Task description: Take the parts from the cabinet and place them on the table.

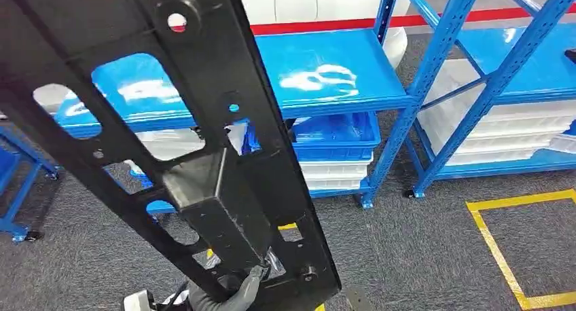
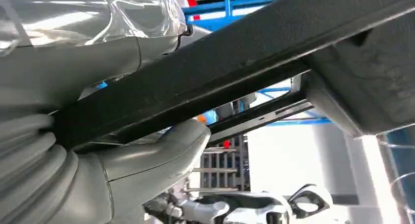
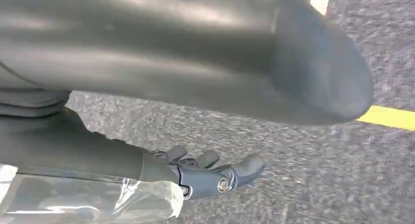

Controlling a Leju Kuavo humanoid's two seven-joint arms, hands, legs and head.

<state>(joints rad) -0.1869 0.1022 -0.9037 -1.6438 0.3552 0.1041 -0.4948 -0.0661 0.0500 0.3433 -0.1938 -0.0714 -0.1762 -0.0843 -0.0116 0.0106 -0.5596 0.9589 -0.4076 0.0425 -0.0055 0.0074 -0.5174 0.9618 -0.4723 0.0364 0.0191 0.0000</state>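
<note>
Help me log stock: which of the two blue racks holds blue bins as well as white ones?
The nearer, left rack, right behind the black part the left hand grips: blue bins sit on its white ones. The right rack shows white bins.

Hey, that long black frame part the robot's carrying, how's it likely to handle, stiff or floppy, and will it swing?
The black frame part looks like rigid molded or metal framing, so probably stiff. It is long and the left hand grips it near one end, so it may swing or tip. Its cutouts suggest moderate weight.
</note>
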